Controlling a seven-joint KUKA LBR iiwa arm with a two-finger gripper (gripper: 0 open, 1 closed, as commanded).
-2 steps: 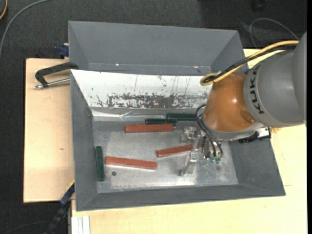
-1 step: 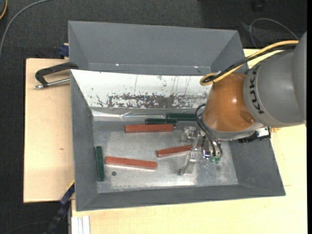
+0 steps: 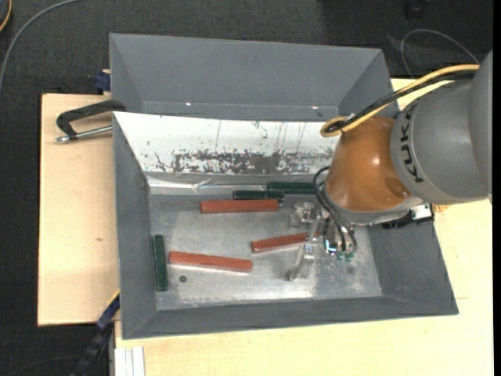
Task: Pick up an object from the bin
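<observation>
My gripper (image 3: 302, 245) is low in the bin's right half, under the arm's orange cover. It is open, with one fingertip (image 3: 298, 270) on the near side and the other on the far side of the right end of a short red stick (image 3: 274, 244). That stick lies flat on the floor, pointing left and slightly toward the front. A longer red stick (image 3: 239, 206) lies just behind it. Two dark green sticks (image 3: 270, 191) rest along the foot of the back wall, close to the gripper.
Another long red stick (image 3: 210, 262) lies at the front left. A green stick (image 3: 160, 262) lies against the left wall, with a small dark speck (image 3: 183, 280) beside it. The arm and its cover hang over the bin's right side.
</observation>
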